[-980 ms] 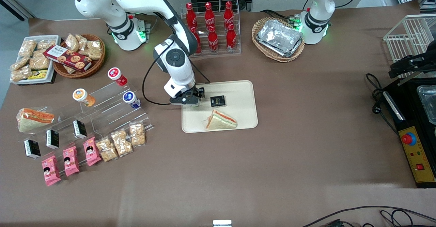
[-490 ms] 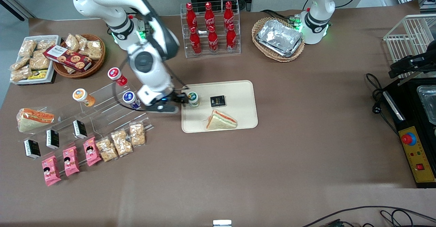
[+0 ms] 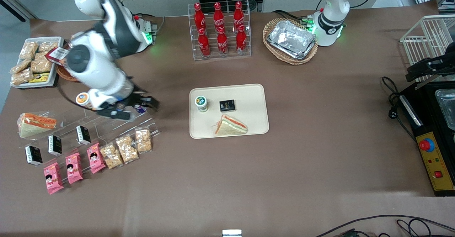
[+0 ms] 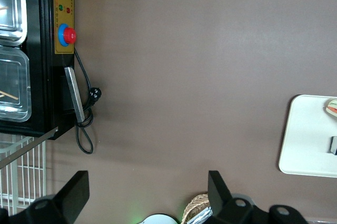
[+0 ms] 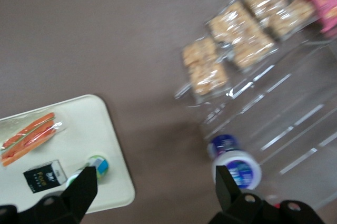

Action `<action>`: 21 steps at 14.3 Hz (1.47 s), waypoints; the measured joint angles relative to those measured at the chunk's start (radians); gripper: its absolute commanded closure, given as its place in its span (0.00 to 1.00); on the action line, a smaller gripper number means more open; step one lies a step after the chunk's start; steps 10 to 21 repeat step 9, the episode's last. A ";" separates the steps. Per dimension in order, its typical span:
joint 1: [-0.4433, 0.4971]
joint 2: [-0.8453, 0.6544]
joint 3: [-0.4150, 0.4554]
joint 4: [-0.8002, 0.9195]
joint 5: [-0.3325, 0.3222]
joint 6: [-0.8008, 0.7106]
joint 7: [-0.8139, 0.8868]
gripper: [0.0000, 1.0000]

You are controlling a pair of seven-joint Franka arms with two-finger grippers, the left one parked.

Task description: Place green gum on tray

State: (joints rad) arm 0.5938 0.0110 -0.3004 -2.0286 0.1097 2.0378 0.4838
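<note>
The green gum (image 3: 201, 103) stands upright on the tray (image 3: 254, 117) and the tool (image 3: 142, 103), fingers apart and empty, hovers by the acrylic rack (image 3: 117, 117), so only parking looks left.

1. We see a long table (image 3: 249, 180) covered in plain brown cloth, lit evenly from above.
2. Toward the parked arm's end stands a black machine (image 3: 432, 137) with a yellow control strip, and a white wire rack (image 3: 424, 37) beside it.
3. Grey floor (image 3: 14, 27) shows past the table's working-arm end.
4. Dark cables (image 3: 391, 222) trail along the table's near edge.
</note>
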 measured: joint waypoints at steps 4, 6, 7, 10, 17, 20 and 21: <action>-0.170 -0.037 -0.002 0.107 -0.014 -0.167 -0.188 0.00; -0.233 -0.040 -0.003 0.191 -0.022 -0.263 -0.260 0.00; -0.258 -0.038 -0.003 0.238 -0.029 -0.306 -0.292 0.00; -0.292 -0.030 -0.002 0.319 -0.033 -0.368 -0.333 0.00; -0.292 -0.030 -0.002 0.319 -0.033 -0.368 -0.333 0.00; -0.292 -0.030 -0.002 0.319 -0.033 -0.368 -0.333 0.00; -0.292 -0.030 -0.002 0.319 -0.033 -0.368 -0.333 0.00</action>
